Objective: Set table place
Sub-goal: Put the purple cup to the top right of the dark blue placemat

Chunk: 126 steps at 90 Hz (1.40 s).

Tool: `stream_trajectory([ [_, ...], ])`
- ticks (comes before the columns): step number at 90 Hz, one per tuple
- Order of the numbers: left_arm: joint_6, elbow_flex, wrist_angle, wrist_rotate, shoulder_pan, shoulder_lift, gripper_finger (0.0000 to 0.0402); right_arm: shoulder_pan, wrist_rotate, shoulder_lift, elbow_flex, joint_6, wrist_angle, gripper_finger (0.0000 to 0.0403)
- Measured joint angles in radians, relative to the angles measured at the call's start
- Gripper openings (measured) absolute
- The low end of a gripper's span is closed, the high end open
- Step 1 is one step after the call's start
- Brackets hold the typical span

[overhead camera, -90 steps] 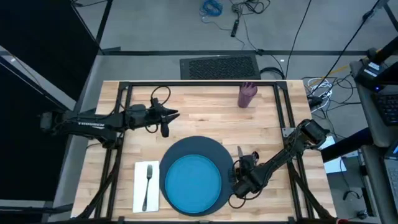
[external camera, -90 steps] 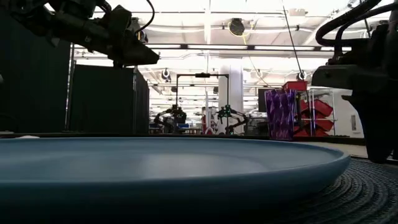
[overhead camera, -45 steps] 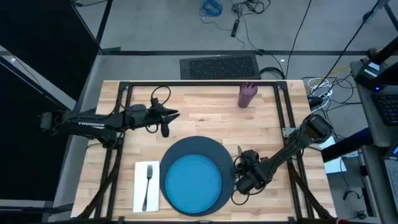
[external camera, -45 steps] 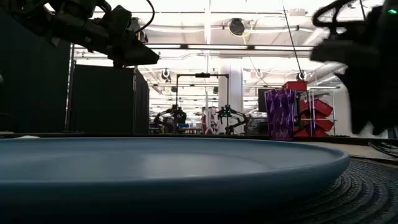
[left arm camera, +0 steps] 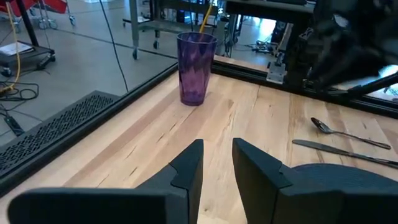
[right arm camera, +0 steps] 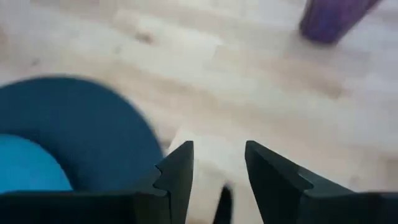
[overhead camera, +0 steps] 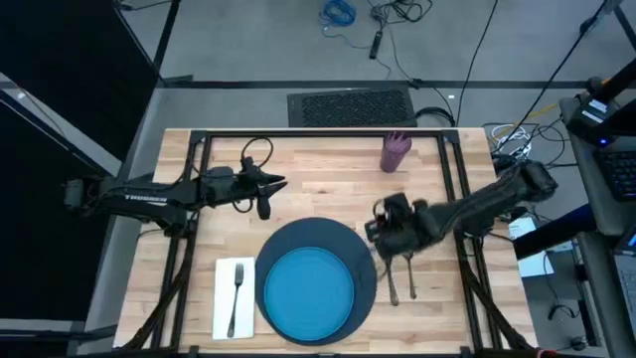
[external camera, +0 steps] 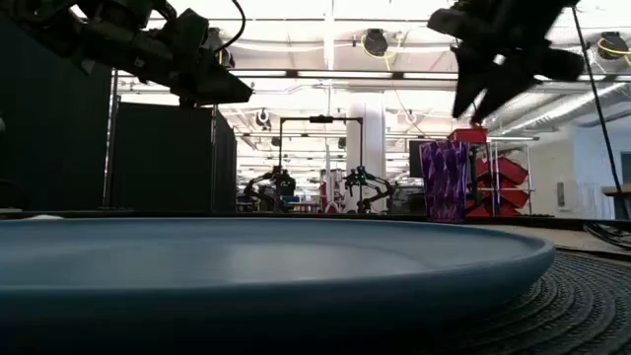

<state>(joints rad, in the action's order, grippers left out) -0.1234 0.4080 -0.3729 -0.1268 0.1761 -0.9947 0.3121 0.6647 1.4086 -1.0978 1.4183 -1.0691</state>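
Note:
A dark slate-blue charger [overhead camera: 343, 244] lies near the table's front edge with a bright blue plate [overhead camera: 308, 291] on it. To its left, a dark fork [overhead camera: 237, 288] rests on a white napkin [overhead camera: 225, 298]. Right of the charger, a knife [overhead camera: 393, 280] and a spoon [overhead camera: 410, 276] lie flat on the wood. A purple cup [overhead camera: 396, 151] stands upright at the far side. My right gripper [overhead camera: 381, 229] hovers open above the charger's far right rim, holding nothing. My left gripper [overhead camera: 278, 184] waits open over the left middle of the table.
A black metal frame [overhead camera: 328, 136] runs along the table edges. Bare wood lies between the charger and the cup [left arm camera: 196, 68]. In the left wrist view the spoon [left arm camera: 348, 132] and knife [left arm camera: 339, 151] lie beyond the charger's rim [left arm camera: 336, 177].
My right gripper has risen from table height beside the charger's right edge and gone toward the far edge. The knife and spoon now lie uncovered on the wood where it was.

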Motion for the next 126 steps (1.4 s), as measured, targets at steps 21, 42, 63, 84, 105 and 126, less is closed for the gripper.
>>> stream_trajectory([
  [21,-0.001,0.000,0.046,0.000,0.000,0.000,0.0072,-0.278,0.059,-0.193,-0.001,-0.277,0.002,0.0132],
  [42,-0.022,0.000,0.109,0.000,-0.010,0.005,0.0072,-0.691,-0.210,-0.313,-0.002,-0.574,0.084,0.0132],
  [63,0.004,0.000,0.192,-0.020,-0.064,0.158,0.0072,-0.972,-0.591,-0.306,-0.003,-0.777,0.170,0.0132],
  [84,0.008,0.000,0.352,-0.111,-0.072,0.317,0.0072,-1.116,-0.617,-0.276,-0.003,-0.856,0.117,0.0132],
  [105,0.035,0.000,0.364,-0.119,-0.072,0.348,0.0072,-1.144,-0.619,-0.203,-0.003,-0.889,0.096,0.0132],
  [126,0.052,0.000,0.376,-0.121,-0.072,0.348,0.0072,-1.144,-0.620,-0.097,-0.003,-0.907,0.103,0.0132],
])
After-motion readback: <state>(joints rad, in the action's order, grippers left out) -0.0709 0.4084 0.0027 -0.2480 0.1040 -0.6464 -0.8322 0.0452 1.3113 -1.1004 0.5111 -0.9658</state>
